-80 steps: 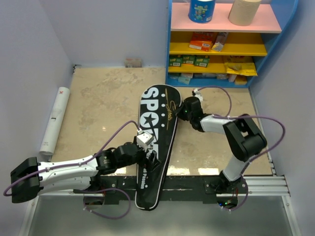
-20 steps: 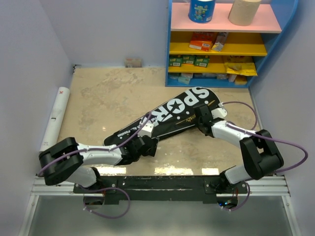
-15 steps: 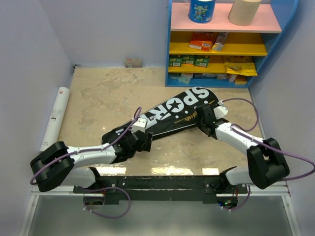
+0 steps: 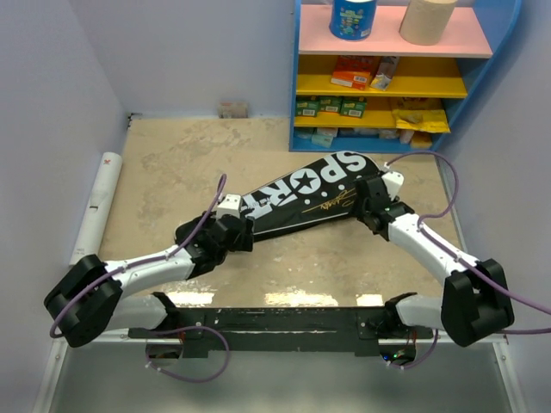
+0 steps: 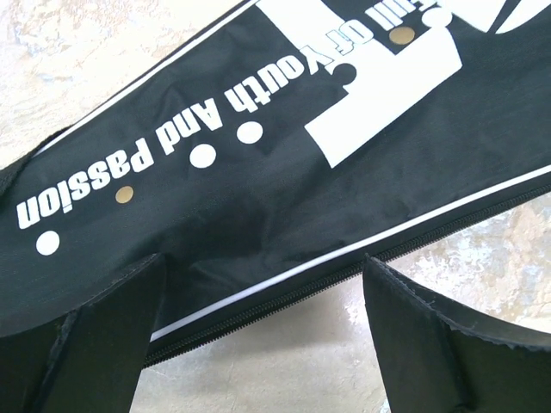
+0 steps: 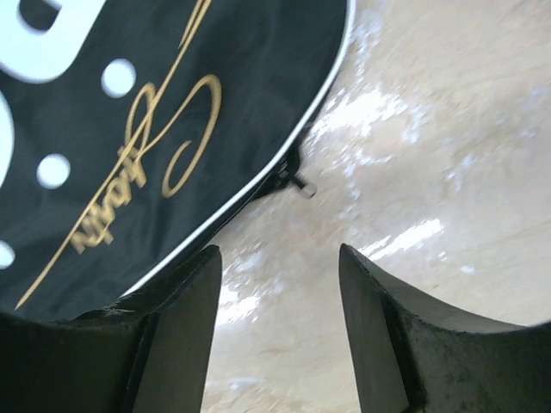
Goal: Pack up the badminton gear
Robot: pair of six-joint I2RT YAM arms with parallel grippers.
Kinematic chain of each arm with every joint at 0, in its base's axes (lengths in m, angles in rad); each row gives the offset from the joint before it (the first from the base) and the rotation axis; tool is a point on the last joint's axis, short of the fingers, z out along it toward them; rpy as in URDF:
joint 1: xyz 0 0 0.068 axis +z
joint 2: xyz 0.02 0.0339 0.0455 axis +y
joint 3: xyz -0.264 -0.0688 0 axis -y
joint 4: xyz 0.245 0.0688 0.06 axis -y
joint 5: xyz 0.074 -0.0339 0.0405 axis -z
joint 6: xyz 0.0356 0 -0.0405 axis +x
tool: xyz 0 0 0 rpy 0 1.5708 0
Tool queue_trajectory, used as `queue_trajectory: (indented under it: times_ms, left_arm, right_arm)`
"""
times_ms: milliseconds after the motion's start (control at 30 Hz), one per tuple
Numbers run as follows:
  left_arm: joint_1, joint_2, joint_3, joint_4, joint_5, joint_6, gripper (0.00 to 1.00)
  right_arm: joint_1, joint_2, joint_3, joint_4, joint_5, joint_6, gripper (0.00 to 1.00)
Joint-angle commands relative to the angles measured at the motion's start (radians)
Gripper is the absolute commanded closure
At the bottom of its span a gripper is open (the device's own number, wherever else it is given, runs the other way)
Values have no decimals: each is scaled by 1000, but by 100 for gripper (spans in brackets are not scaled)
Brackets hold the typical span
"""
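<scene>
The black racket-shaped bag point(image 4: 301, 200) lettered SPORT lies flat and slantwise on the table, narrow end at the near left, wide end at the far right. My left gripper point(image 4: 244, 232) hovers open over the narrow end. In the left wrist view its fingertips point(image 5: 155, 267) straddle the bag's point(image 5: 258, 172) zipper edge without closing on it. My right gripper point(image 4: 372, 206) stands open beside the wide end's near rim. In the right wrist view the bag point(image 6: 129, 120) and its zipper pull point(image 6: 298, 182) lie just ahead, with bare table between the fingers point(image 6: 176, 327). A long white tube point(image 4: 96, 206) lies along the left wall.
A blue shelf unit point(image 4: 383, 77) with packets stands at the back right; a blue-wrapped roll point(image 4: 353, 17) and a beige roll point(image 4: 428, 19) sit on top. A small box point(image 4: 232, 109) rests against the back wall. The metal rail point(image 4: 284, 318) marks the near edge.
The bag has swung from lengthwise to slantwise across the table. My right gripper has opened and let go of its rim. My left gripper slid up-left along the narrow end.
</scene>
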Motion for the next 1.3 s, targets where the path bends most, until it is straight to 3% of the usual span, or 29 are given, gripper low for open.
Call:
queue_trajectory:
  times_ms: [0, 367, 1267]
  left_arm:
    - [21, -47, 16, 51, 26, 24, 0]
    - [93, -103, -16, 91, 58, 29, 0]
    - [97, -139, -98, 160, 149, 54, 0]
  right_arm:
    - [-139, 24, -23, 110, -50, -171, 41]
    - [-312, 113, -57, 259, -470, -306, 43]
    - [-363, 220, -71, 263, -523, -332, 66]
